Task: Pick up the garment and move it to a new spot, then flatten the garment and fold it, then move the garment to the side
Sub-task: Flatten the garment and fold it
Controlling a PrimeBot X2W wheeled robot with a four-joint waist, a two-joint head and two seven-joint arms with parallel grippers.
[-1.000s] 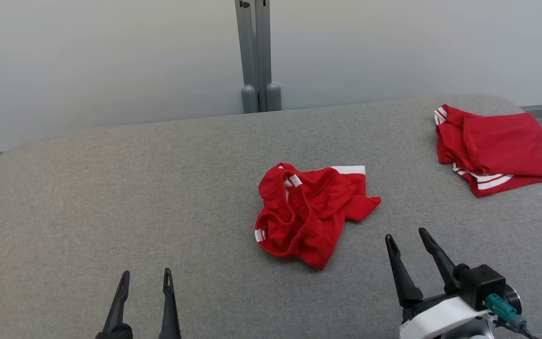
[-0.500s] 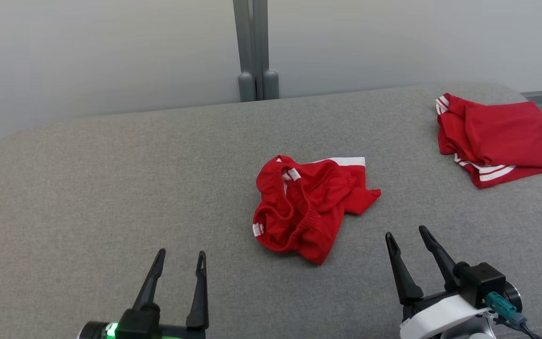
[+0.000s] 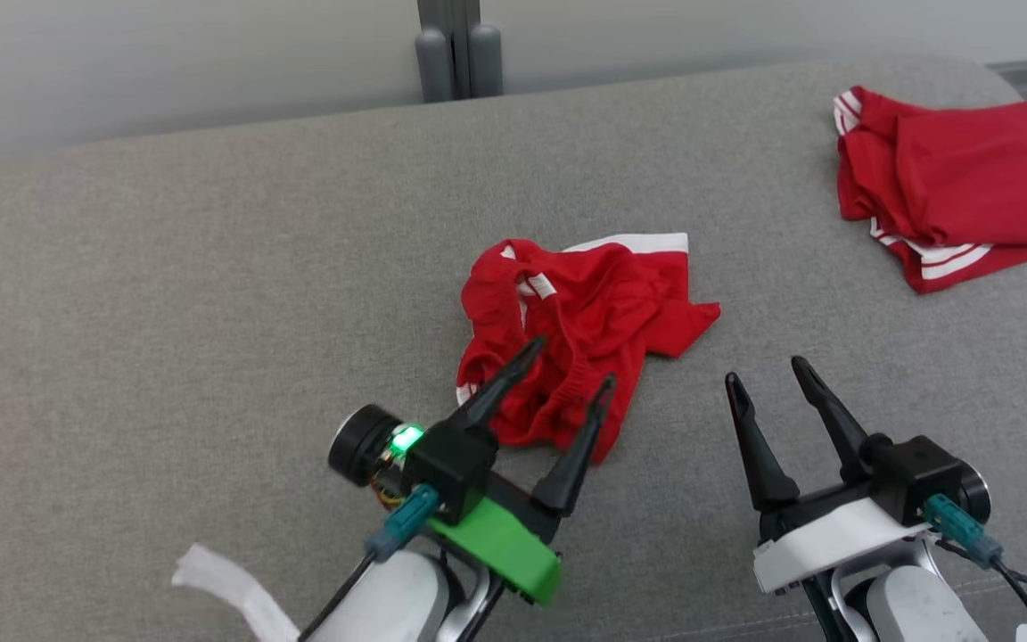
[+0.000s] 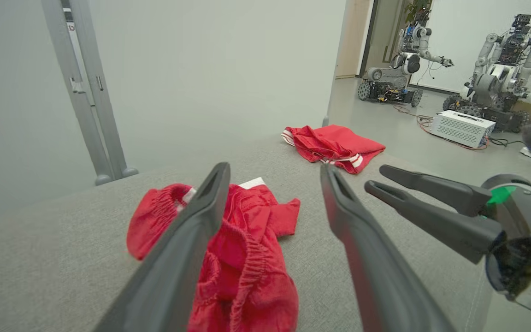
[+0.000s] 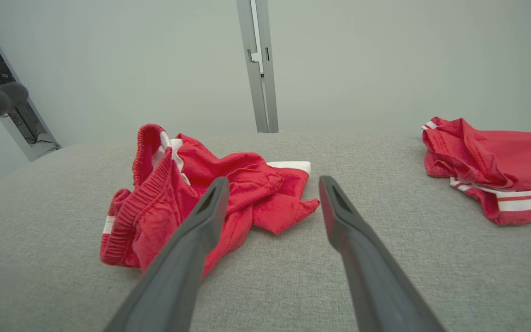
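Observation:
The garment (image 3: 580, 308) is a pair of red shorts with white trim, lying crumpled in the middle of the grey padded table (image 3: 166, 294). My left gripper (image 3: 571, 364) is open, its fingers straddling the garment's near edge; whether they touch the cloth I cannot tell. In the left wrist view the garment (image 4: 247, 249) lies under and between the spread fingers of that gripper (image 4: 274, 169). My right gripper (image 3: 765, 370) stands open over bare table, just right of the garment. The right wrist view has the garment (image 5: 187, 189) ahead and left of this gripper (image 5: 273, 180).
A second red garment (image 3: 950, 178) with white stripes lies at the table's far right corner. A grey post (image 3: 451, 40) stands behind the far edge. A white strip (image 3: 228, 588) hangs by my left forearm. Other robots (image 4: 500, 50) and a white box (image 4: 459, 127) stand on the floor beyond.
The head camera has tilted down. My left gripper has travelled forward and to the right, from the near left of the table to the garment's near edge. The right gripper has barely moved.

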